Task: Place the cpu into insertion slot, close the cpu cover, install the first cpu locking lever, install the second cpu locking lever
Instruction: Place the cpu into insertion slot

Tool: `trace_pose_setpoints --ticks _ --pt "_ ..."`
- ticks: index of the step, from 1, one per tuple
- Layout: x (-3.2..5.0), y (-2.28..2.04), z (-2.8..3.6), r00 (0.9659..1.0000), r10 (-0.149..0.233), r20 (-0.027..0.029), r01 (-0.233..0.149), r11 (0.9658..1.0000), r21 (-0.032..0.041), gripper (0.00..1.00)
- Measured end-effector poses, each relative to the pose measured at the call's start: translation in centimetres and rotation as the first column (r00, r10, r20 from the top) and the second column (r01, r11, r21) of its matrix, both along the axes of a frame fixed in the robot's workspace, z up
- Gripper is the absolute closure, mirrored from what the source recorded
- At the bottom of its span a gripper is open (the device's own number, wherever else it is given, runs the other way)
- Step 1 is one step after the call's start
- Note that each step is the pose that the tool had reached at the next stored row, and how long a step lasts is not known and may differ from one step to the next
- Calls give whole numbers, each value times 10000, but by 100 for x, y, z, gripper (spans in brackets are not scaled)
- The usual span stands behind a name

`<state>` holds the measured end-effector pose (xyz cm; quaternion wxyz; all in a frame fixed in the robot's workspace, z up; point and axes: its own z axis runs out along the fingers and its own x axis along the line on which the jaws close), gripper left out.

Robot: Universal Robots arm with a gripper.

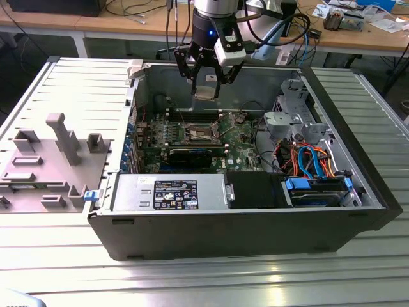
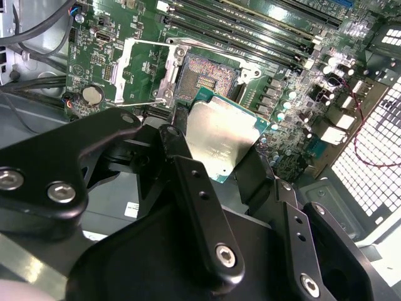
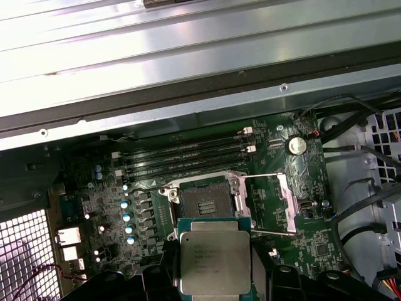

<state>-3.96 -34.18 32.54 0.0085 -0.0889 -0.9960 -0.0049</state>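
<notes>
While the black two-fingered gripper (image 1: 206, 89) hung inside the open dark-grey metal computer case (image 1: 243, 227), its jaws were drawn in only as far as the opposite edges of one small, square, silvery-topped cpu (image 1: 204, 93), which was pinched between them above the green motherboard (image 1: 243, 137) and clear of it. In the first wrist view the chip (image 3: 216, 263) was seen just short of one square, dark, silver-rimmed insertion slot (image 3: 203, 202), whose contact field was exposed. One thin silver cpu cover (image 3: 285, 202) was swung open beside that socket. Four long black memory slots (image 3: 185, 157) were counted next to it.
</notes>
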Motion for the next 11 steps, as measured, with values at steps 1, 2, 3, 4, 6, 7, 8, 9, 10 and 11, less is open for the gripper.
trace_pose_setpoints --ticks 1,2,3,4,6,7,8,9,10,11 --pt "0 0 0 10000 0 0 0 10000 0 45" --pt "0 0 0 10000 0 0 0 10000 -1 45" --pt "0 0 0 10000 -3 0 3 10000 -2 45" --pt "0 0 0 10000 -17 -1 17 10000 -98 45" --pt "0 0 -1 10000 -29 0 29 9999 -151 45" --pt "0 0 -1 10000 -30 0 30 9999 -150 45" --pt "0 0 -1 10000 -30 0 30 9999 -150 45" --pt "0 0 -1 10000 -30 1 30 9999 -151 45" --pt "0 0 -1 10000 -30 1 30 9999 -150 45" --pt "0 0 -1 10000 -33 1 33 9999 -150 45"
